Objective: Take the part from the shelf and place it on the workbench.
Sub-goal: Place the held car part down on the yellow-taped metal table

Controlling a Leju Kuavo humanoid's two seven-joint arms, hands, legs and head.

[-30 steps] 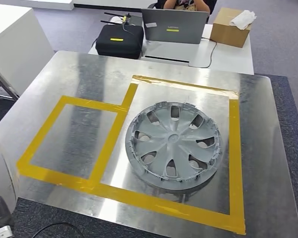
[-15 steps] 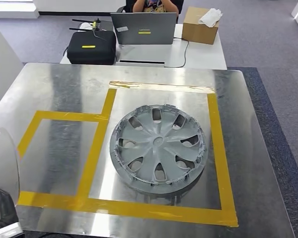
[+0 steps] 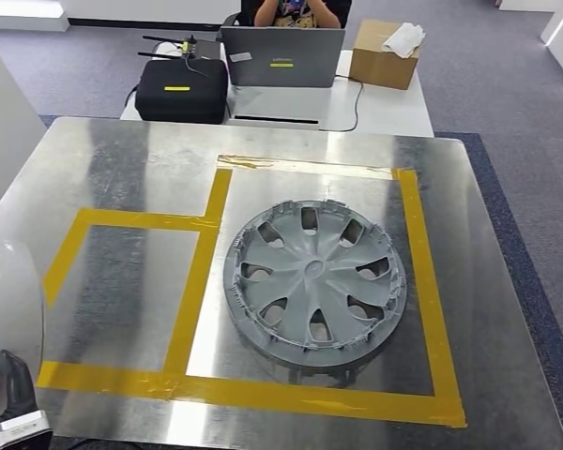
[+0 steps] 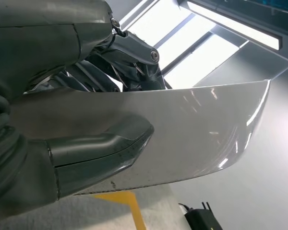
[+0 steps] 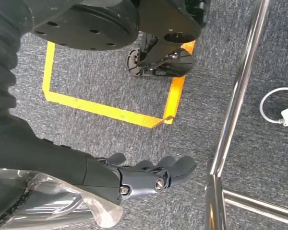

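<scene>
Your left robot hand (image 4: 99,120) is clamped on a pale, curved sheet part (image 4: 193,129), thumb on one face and darker fingers behind the other. From the head view, that same part (image 3: 9,319) sits low at your left side, just off the near left corner of the table (image 3: 123,169). Your right robot hand (image 5: 146,175) hangs over the carpet with fingers nearly straight and close together, holding nothing.

I'd judge the part to be a thin, smooth, glossy shell: light, fairly stiff, but slick and liable to flex or pivot under a one-sided pinch. Keep the grip deep on the edge you have, not at the thin rim.

Its long axis runs away from the wrist, tapering to a corner at the far end; whether it is level, I cannot tell.

On the table, a grey hubcap (image 3: 314,281) lies flat inside the larger yellow taped square (image 3: 420,281). The smaller taped square (image 3: 129,225) beside it is bare metal and looks the likelier landing spot.
</scene>
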